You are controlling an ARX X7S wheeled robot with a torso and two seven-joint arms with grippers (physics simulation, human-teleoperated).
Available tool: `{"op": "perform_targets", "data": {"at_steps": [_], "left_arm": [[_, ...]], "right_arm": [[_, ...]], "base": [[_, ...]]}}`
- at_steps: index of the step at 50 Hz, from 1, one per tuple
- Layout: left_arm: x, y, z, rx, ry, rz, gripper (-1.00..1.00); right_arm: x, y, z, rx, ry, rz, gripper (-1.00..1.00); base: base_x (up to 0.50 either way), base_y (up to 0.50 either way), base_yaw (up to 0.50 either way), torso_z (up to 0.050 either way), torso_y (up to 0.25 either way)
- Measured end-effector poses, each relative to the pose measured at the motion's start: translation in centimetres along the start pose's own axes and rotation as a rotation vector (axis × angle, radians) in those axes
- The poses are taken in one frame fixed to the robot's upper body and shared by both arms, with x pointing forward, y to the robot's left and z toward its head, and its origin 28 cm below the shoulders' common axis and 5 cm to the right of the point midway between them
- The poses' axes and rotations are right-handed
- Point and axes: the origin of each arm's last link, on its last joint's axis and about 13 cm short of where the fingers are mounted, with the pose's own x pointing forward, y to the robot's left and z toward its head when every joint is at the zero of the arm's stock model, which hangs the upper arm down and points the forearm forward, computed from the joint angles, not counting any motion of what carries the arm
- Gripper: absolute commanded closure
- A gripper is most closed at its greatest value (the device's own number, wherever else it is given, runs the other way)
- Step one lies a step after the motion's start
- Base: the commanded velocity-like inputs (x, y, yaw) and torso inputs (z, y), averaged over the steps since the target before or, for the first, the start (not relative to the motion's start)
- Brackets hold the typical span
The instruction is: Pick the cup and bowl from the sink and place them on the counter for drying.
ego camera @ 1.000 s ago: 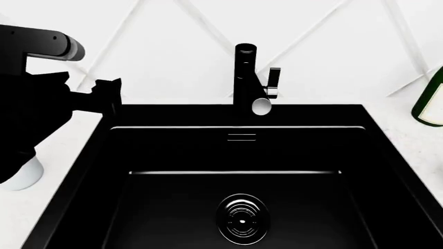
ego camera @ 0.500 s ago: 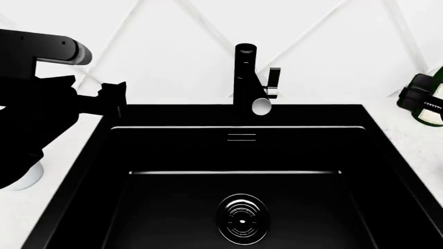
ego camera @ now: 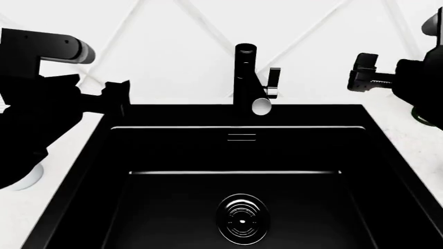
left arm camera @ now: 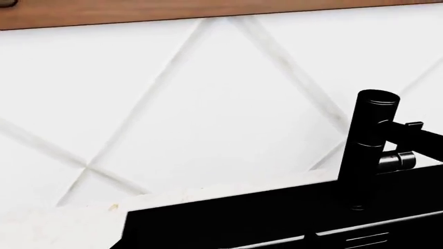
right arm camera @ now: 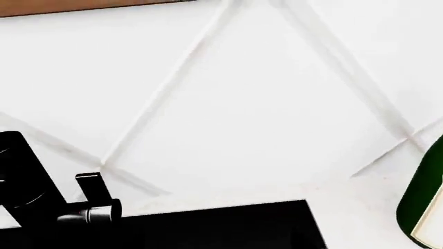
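Note:
The black sink (ego camera: 173, 150) fills the head view, and its basin holds only the round drain (ego camera: 241, 219). On the white counter (ego camera: 14, 218) to the left, a white cylindrical thing that looks like the cup (ego camera: 29, 179) stands mostly hidden under my left arm. The bowl is out of view. My left gripper (ego camera: 116, 98) hangs above the sink's back left corner. My right gripper (ego camera: 361, 72) hangs above the back right corner. Both grippers are black silhouettes, so their jaws cannot be read. The left wrist view shows just the tips of the fingers.
The tall black faucet (ego camera: 246, 78) rises at the sink's back edge between the two grippers, also seen as a faucet (left arm camera: 367, 150) from the left wrist. A green bottle (right arm camera: 422, 207) stands on the counter to the right, mostly behind my right arm in the head view.
My right arm has come in from the right and moved left and up, covering the green bottle. My left arm has moved slightly right.

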Motion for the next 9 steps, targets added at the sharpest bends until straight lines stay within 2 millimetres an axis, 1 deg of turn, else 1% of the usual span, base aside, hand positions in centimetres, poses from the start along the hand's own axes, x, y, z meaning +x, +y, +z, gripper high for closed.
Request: {"op": "perform_targets", "data": {"at_steps": [9], "left_arm": [[0.3, -0.1, 0.4, 0.002, -0.011, -0.006, -1.0]], "right_arm": [[0.4, 1.1, 1.2, -0.05, -0.03, 0.031, -1.0]], "base": [[0.0, 0.0, 0.0, 0.0, 0.0]]}}
